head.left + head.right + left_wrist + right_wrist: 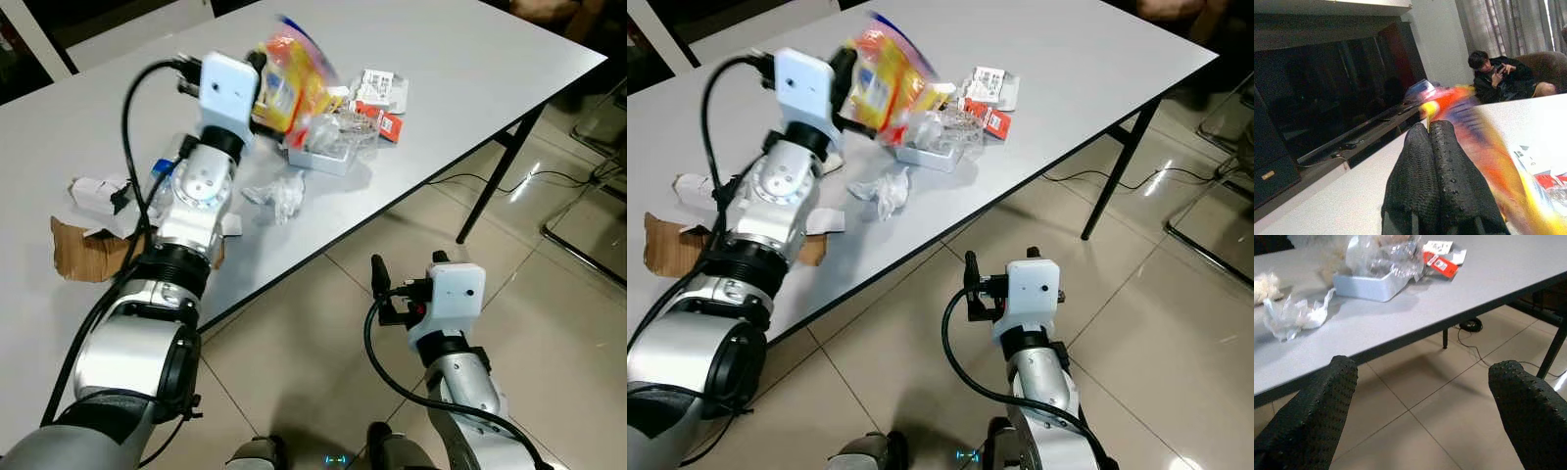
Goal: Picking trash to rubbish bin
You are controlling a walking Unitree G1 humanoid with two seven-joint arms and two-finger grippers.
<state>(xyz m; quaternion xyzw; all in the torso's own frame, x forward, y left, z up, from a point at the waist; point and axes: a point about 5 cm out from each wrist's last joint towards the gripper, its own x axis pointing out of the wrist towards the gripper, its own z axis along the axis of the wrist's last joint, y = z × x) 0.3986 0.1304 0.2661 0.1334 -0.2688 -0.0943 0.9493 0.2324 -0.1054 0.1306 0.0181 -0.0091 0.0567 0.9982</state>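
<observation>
Our left gripper [1436,147], fingers pressed together, pinches one yellow-orange bag [289,83] (blurred) lifted over the grey table [460,69]. Beneath it we see one white tray [1369,286] holding crumpled clear plastic [1383,257], one white wad [276,196] beside it, and one brown cardboard [83,253]. Our right gripper [1422,401] hangs agape over the floor [549,323].

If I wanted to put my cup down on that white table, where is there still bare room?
The far right end of the table, beyond the red-and-white packets, is bare. So is the near edge between the crumpled plastic and the table's corner. The middle is crowded: white tray, wrappers, and the left pincer lifting a yellow snack bag. Torn cardboard clutters the left.
</observation>
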